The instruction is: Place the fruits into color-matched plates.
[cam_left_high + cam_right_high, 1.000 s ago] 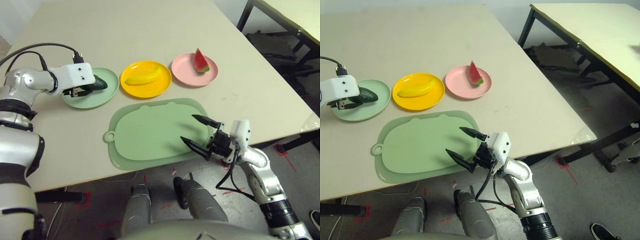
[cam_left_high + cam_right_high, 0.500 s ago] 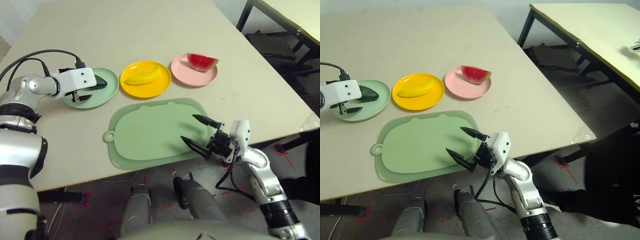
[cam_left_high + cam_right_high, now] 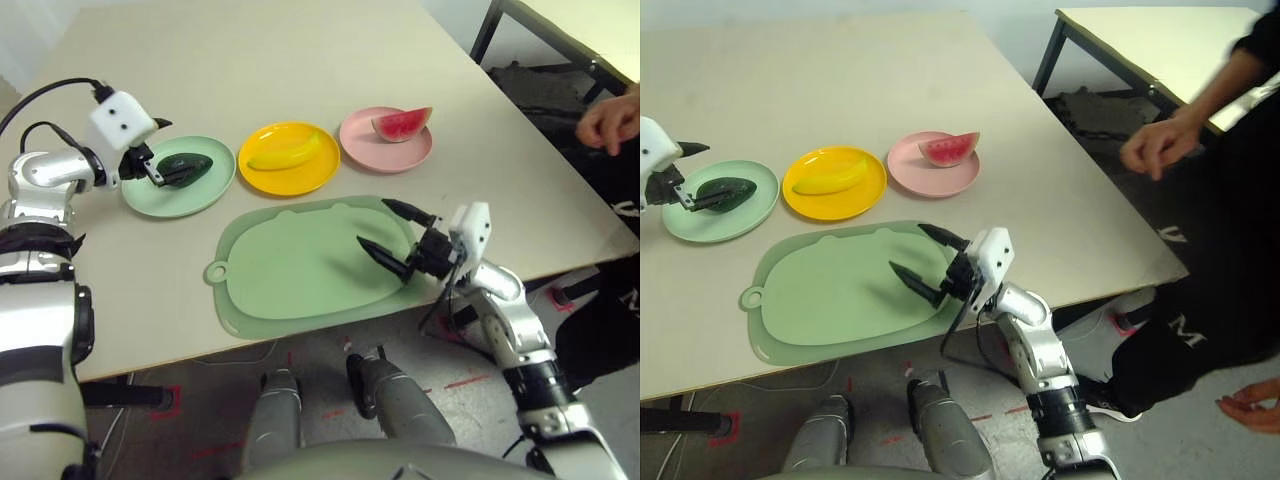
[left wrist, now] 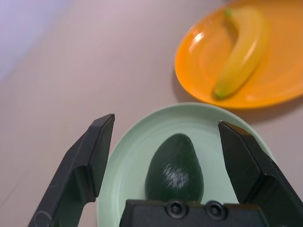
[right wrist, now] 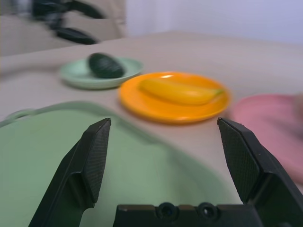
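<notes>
Left wrist view: avocado (image 4: 174, 169) on mint green plate (image 4: 127, 156), hand (image 4: 166, 121) open

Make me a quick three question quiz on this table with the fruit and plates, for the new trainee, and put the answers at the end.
1. True or false: the banana lies on the pink plate.
2. Fill in the blank: the avocado rests on the ____ plate.
3. Multiple choice: how do the fingers of the left gripper stand?
a) shut on the avocado
b) open, with nothing between them gripped
c) shut on the watermelon

Key: 1. False. 2. Green. 3. b.
</notes>
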You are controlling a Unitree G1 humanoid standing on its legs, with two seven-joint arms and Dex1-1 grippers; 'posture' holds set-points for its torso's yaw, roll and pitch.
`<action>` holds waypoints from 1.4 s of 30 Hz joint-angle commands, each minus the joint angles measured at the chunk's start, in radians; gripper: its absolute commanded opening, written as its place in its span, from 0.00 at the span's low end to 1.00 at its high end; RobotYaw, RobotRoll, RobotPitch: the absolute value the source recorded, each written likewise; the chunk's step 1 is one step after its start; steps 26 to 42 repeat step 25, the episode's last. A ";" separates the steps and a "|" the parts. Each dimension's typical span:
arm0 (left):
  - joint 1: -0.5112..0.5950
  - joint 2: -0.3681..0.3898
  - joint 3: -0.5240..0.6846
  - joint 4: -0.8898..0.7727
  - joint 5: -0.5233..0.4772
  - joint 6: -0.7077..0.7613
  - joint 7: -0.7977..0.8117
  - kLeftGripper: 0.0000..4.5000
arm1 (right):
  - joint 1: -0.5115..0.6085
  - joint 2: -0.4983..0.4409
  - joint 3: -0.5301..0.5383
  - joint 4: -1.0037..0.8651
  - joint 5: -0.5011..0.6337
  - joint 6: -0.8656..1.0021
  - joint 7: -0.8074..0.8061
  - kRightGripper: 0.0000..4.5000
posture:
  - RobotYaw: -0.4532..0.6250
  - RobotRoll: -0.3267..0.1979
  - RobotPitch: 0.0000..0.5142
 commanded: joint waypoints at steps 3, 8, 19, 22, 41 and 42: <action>0.302 -0.013 0.193 -0.391 -0.165 0.252 0.113 0.99 | -0.173 -0.034 -0.107 0.278 -0.016 -0.030 -0.029 1.00 | 0.45 0.62 0.34; 0.595 -0.071 0.382 -0.705 -0.256 0.413 0.246 0.99 | -0.301 -0.064 -0.169 0.506 -0.043 -0.046 -0.092 1.00 | 0.50 0.62 0.35; 0.864 -0.228 0.510 -0.976 -0.310 0.524 0.392 0.99 | -0.260 0.012 -0.204 0.324 -0.063 0.115 -0.321 1.00 | 0.55 0.62 0.39; 0.879 -0.254 0.497 -0.991 -0.303 0.522 0.409 0.99 | -0.237 0.028 -0.211 0.281 -0.076 0.136 -0.397 1.00 | 0.55 0.62 0.38; 0.863 -0.255 0.485 -0.975 -0.292 0.517 0.414 0.99 | -0.222 0.042 -0.210 0.251 -0.082 0.149 -0.432 1.00 | 0.54 0.62 0.38; 0.863 -0.255 0.485 -0.975 -0.292 0.517 0.414 0.99 | -0.222 0.042 -0.210 0.251 -0.082 0.149 -0.432 1.00 | 0.54 0.62 0.38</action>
